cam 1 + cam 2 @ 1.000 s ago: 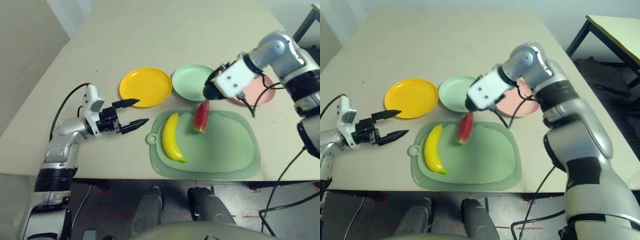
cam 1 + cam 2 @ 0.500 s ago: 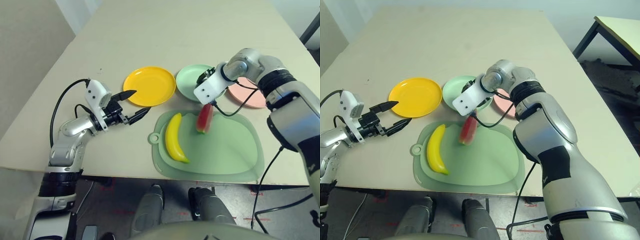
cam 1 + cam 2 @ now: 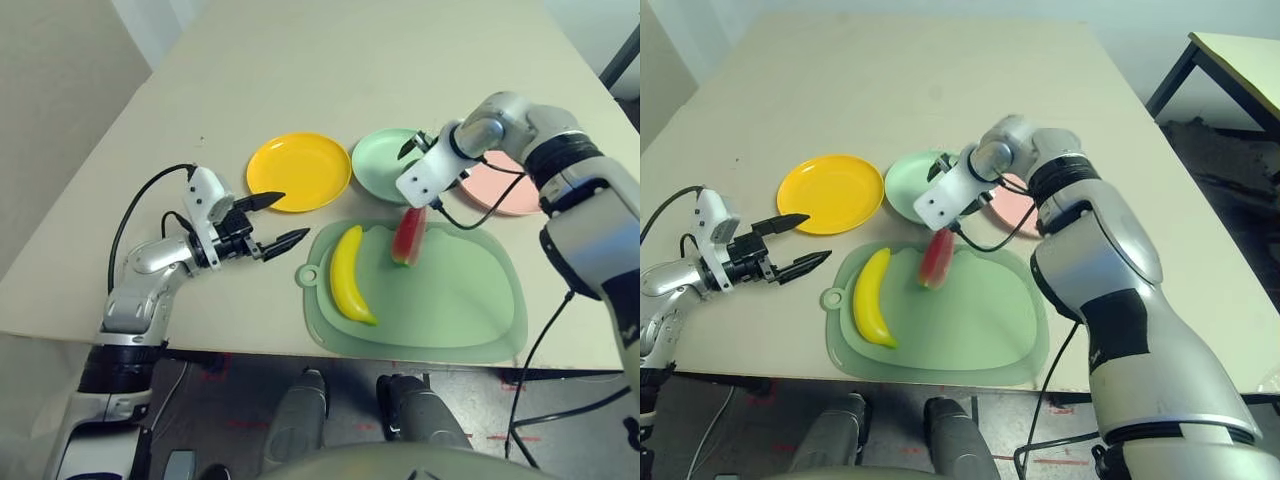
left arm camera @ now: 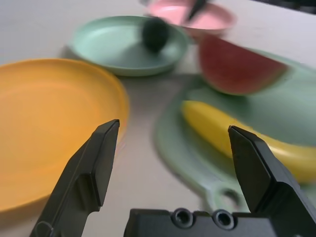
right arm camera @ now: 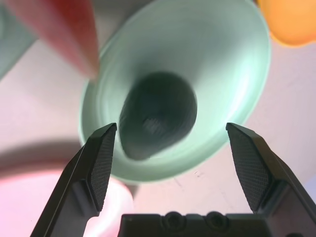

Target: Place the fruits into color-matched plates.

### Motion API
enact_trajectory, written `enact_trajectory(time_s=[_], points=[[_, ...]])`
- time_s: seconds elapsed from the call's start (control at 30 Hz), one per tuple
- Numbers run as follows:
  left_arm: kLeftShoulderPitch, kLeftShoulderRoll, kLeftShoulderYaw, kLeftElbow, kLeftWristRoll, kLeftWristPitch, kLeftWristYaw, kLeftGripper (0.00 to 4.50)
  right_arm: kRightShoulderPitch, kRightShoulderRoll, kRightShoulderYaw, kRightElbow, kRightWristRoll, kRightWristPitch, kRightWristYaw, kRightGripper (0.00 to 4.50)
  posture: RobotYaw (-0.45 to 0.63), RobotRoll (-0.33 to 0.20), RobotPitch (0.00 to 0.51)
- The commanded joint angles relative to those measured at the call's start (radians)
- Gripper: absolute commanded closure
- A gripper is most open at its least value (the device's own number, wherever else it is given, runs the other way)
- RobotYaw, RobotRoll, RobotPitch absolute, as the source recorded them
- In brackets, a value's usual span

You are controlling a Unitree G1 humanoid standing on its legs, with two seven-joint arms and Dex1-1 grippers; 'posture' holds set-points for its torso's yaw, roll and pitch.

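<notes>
Avocado [image 5: 157,116]: lay in the mint green plate [image 5: 227,64], below the right gripper [image 5: 173,143], whose fingers were spread and clear of it. Banana [image 3: 347,275] and watermelon wedge [image 3: 407,236]: lay on the green mat [image 3: 450,300]. Yellow plate [image 3: 298,171]: left. Pink plate [image 3: 500,190]: right. Left gripper [image 3: 278,220]: fingers spread, holding nothing, near the yellow plate.
</notes>
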Motion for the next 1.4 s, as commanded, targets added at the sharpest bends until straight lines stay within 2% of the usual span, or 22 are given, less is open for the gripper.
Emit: enact_trajectory(time_s=[0.03,0.1,0.27,0.4,0.53,0.77,0.97,1.23,1.33,1.4], points=[[0.01,0.033,-0.013,0.031,-0.035,-0.018,-0.126,0.0,0.001,-0.027,-0.023,-0.051,0.065,-0.086,0.144,0.04,0.05,0.0,0.137],[0.001,0.044,-0.014,0.047,-0.04,-0.024,-0.168,0.0,0.018,-0.04,-0.033,-0.085,0.117,-0.109,0.231,0.04,0.05,0.0,0.136],[-0.031,0.059,-0.027,0.088,-0.027,-0.072,-0.258,0.0,0.139,-0.058,-0.067,-0.31,0.37,-0.029,0.506,0.04,0.04,0.0,0.135],[-0.043,0.062,-0.046,0.103,-0.014,-0.117,-0.305,0.0,0.224,-0.099,-0.027,-0.473,0.49,0.068,0.549,0.04,0.04,0.0,0.138],[-0.044,0.056,-0.055,0.097,-0.022,-0.141,-0.339,0.0,0.263,-0.123,0.013,-0.561,0.545,0.125,0.549,0.04,0.05,0.0,0.143],[-0.035,0.056,-0.056,0.09,-0.016,-0.161,-0.341,0.0,0.312,-0.106,0.029,-0.581,0.545,0.151,0.549,0.04,0.07,0.0,0.149],[-0.017,0.059,-0.051,0.083,-0.015,-0.176,-0.338,0.0,0.341,-0.063,0.008,-0.506,0.465,0.08,0.511,0.04,0.08,0.0,0.157],[0.004,0.053,-0.053,0.065,-0.015,-0.187,-0.324,0.0,0.318,-0.009,0.007,-0.396,0.352,0.033,0.413,0.04,0.08,0.0,0.158],[0.008,0.055,-0.05,0.063,-0.017,-0.19,-0.322,0.0,0.316,-0.006,0.006,-0.379,0.332,0.032,0.403,0.66,0.09,0.0,0.158],[0.008,0.055,-0.048,0.066,-0.016,-0.194,-0.32,0.0,0.318,-0.008,0.006,-0.372,0.324,0.028,0.403,1.4,0.09,0.0,0.158]])
